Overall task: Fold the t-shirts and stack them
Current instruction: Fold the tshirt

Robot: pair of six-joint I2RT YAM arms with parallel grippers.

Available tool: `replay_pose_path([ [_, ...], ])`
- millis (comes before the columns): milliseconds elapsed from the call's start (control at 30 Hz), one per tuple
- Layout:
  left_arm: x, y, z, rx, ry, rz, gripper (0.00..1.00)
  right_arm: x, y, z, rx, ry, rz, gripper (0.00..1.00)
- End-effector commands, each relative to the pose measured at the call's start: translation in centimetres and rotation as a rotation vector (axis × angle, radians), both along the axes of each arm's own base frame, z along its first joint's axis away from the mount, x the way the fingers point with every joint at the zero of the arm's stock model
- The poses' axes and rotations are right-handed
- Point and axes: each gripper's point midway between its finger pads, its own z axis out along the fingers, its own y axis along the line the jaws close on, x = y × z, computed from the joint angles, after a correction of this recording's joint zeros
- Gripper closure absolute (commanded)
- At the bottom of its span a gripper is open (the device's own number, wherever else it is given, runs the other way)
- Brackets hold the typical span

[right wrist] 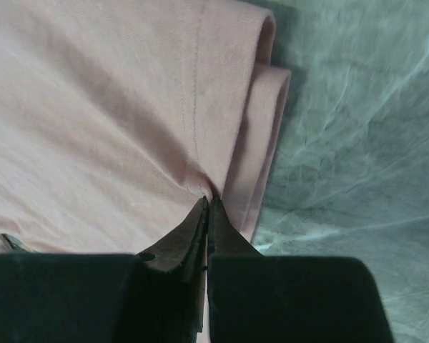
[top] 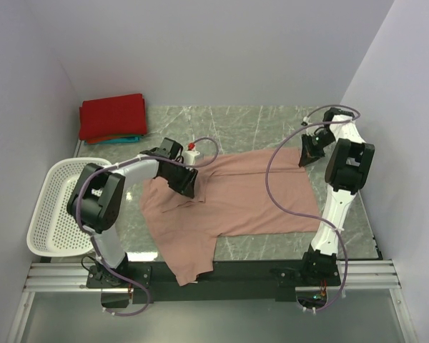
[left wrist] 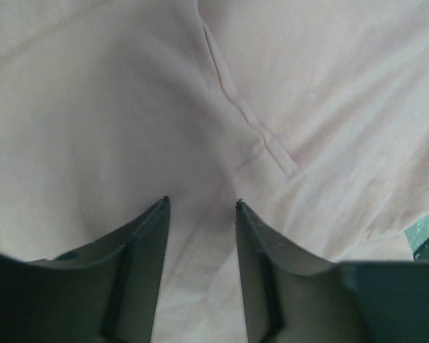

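R pincer [right wrist: 207, 201] on pink tee [right wrist: 93, 107] hem

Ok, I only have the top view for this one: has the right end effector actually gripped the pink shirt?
Observer: Yes, the right wrist view shows the right end effector shut on the pink shirt at its hem.
Operator: And the left?
Observer: The left end effector is open, poised over the shirt beside a stitched seam.
Operator: One layer at the right?
Observer: No, two folded edges lie together there.
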Motion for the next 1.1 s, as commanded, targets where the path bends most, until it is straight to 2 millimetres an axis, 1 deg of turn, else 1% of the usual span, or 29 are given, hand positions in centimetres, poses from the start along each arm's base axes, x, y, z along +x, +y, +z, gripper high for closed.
replay_pose_path([
  [0,-0.6,0.2,1.8,-0.027,-0.035,-0.012,0.55,-0.9,-0.9,1.6,-0.041,-0.02,0.018,1.0],
  [33,-0.7,0.0,2.6,-0.046,-0.057,-0.02,0.58,-1.4,-0.9,1.1,-0.041,-0.003,0.016,1.0],
  [67,-0.8,-0.1,3.2,-0.063,-0.065,-0.009,0.61,-1.2,-1.0,0.8,-0.049,-0.009,0.013,1.0],
  [100,-0.4,-0.5,3.9,-0.097,-0.104,-0.011,0.61,-1.2,-1.0,0.6,-0.049,-0.005,0.006,1.0],
  [133,-0.7,-0.7,4.8,-0.121,-0.125,-0.017,0.6,-1.1,-1.1,0.2,-0.051,0.002,0.0,1.0],
  [233,-0.5,-1.7,5.4,-0.125,-0.152,-0.035,0.57,-0.7,-1.2,-0.4,-0.057,0.009,-0.007,1.0],
  [300,-0.4,-2.3,5.0,-0.113,-0.143,-0.047,0.57,-0.6,-1.4,-0.5,-0.065,0.009,-0.008,1.0],
  [333,-0.4,-2.8,4.6,-0.102,-0.126,-0.055,0.57,-0.5,-1.4,-0.6,-0.066,0.005,-0.008,1.0],
  [400,-0.3,-3.3,4.1,-0.089,-0.117,-0.064,0.55,-0.4,-1.4,-0.5,-0.068,0.003,-0.011,1.0],
  [433,-0.4,-4.0,3.8,-0.082,-0.113,-0.077,0.54,-0.3,-1.4,-0.4,-0.067,0.001,-0.011,1.0],
  [500,-0.2,-4.7,3.8,-0.075,-0.12,-0.088,0.52,-0.4,-1.5,-0.4,-0.071,0.002,-0.011,1.0],
  [633,-0.9,-6.0,2.4,-0.044,-0.098,-0.112,0.51,-0.4,-1.6,-0.4,-0.079,-0.003,-0.01,1.0],
  [700,-0.9,-6.4,2.1,-0.028,-0.101,-0.117,0.51,-0.3,-1.6,-0.4,-0.075,-0.002,-0.01,1.0],
  [733,-1.0,-6.4,1.3,0.007,-0.096,-0.113,0.52,-0.3,-1.5,-0.3,-0.075,-0.001,-0.012,1.0],
  [833,-0.8,-6.2,0.5,0.036,-0.084,-0.096,0.58,-0.3,-1.6,-0.3,-0.077,-0.001,-0.009,1.0],
  [867,-0.8,-5.9,0.3,0.052,-0.087,-0.091,0.63,-0.3,-1.7,-0.3,-0.078,-0.001,-0.009,1.0],
  [933,-0.9,-5.5,0.1,0.072,-0.084,-0.09,0.69,-0.2,-1.7,-0.2,-0.081,-0.004,-0.006,1.0],
  [967,-0.7,-5.2,0.1,0.087,-0.091,-0.081,0.77,-0.2,-1.7,-0.2,-0.08,-0.002,-0.006,1.0],
  [1033,-0.8,-4.8,0.2,0.1,-0.1,-0.078,0.83,0.0,-1.7,-0.1,-0.081,-0.005,-0.006,1.0],
  [1067,-0.8,-4.6,0.3,0.11,-0.104,-0.071,0.9,-0.1,-1.7,-0.1,-0.079,-0.002,-0.005,1.0],
])
